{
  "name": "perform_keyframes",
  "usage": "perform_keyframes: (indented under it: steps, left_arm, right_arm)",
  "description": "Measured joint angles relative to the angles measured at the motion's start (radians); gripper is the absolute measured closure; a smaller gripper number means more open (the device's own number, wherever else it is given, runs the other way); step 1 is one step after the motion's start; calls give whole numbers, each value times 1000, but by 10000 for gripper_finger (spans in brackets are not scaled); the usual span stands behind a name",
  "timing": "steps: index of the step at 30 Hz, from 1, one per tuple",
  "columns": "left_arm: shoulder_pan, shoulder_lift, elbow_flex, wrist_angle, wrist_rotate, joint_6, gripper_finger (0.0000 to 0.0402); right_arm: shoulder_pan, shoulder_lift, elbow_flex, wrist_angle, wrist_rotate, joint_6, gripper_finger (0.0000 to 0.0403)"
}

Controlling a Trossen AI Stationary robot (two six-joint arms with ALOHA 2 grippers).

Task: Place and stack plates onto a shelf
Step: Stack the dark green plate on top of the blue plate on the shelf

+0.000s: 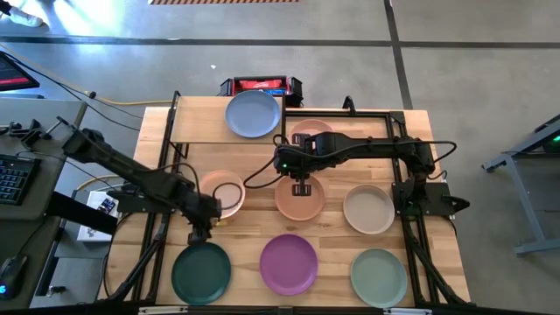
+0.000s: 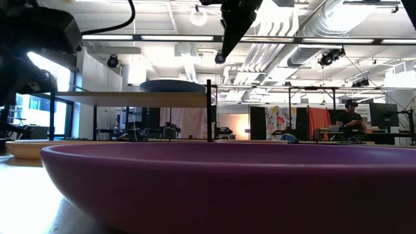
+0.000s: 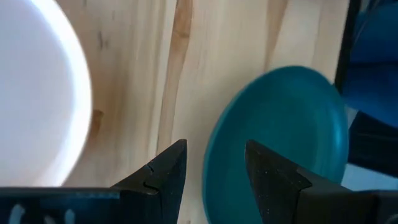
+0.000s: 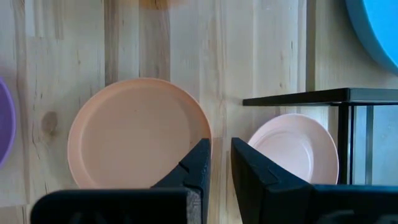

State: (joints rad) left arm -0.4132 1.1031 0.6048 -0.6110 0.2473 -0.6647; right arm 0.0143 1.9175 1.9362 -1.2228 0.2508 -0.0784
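The shelf (image 1: 203,121) stands at the table's far left, and a blue plate (image 1: 253,114) rests flat on it. The other plates lie flat on the tabletop: pink (image 1: 311,133), peach (image 1: 221,192), terracotta orange (image 1: 299,199), cream (image 1: 368,208), dark green (image 1: 200,272), purple (image 1: 288,263) and sage green (image 1: 378,276). My left gripper (image 3: 214,165) is open and slants down over the dark green plate's far rim (image 3: 217,149), one finger on each side of it, touching nothing. My right gripper (image 4: 221,155) hangs over the terracotta plate (image 4: 140,134), open by a narrow gap and empty.
Black metal frame bars (image 1: 385,112) run on from the shelf along the table's far right, past the pink plate (image 4: 295,149). A red and black device (image 1: 261,86) sits behind the far edge. Bare wood lies between the plates. A person (image 2: 351,117) stands far off in the room.
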Motion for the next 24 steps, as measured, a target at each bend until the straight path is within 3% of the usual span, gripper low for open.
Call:
perform_keyframes:
  steps: [24]
  left_arm:
    - [-156,168,0,62,7,-93,251]
  right_arm:
    - [0,0,0,1,0,-7,362]
